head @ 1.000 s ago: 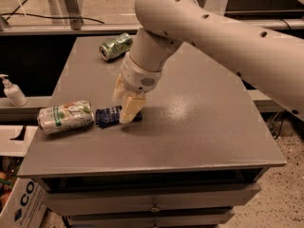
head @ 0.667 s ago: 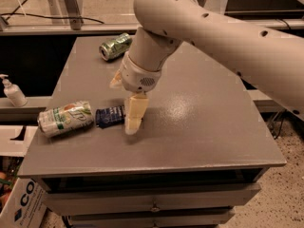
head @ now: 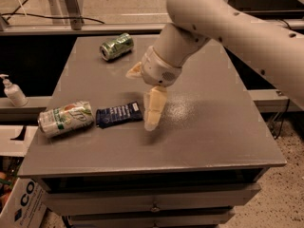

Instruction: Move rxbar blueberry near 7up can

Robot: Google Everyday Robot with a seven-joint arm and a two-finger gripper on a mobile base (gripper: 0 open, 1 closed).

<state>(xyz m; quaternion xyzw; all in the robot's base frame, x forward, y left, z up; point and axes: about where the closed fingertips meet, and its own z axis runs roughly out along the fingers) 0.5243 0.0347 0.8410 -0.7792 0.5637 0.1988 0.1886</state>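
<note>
The rxbar blueberry (head: 118, 114), a dark navy bar with pale lettering, lies flat on the grey table (head: 209, 127) at the front left. Its left end almost touches the 7up can (head: 65, 118), a white and green can with orange marks lying on its side. My gripper (head: 139, 100) hangs from the big white arm, just right of the bar and a little above the table. It is open and empty. One finger (head: 153, 109) points down beside the bar's right end and the other (head: 135, 71) sticks out to the left, higher up.
A shiny all-green can (head: 116, 46) lies on its side at the table's back left. A soap bottle (head: 13, 91) stands on a ledge left of the table. A cardboard box (head: 21, 198) sits on the floor at the front left. Drawers are under the table top.
My gripper has come off the bar, opened wider and moved right and slightly up. The bar stays flat beside the 7up can.
</note>
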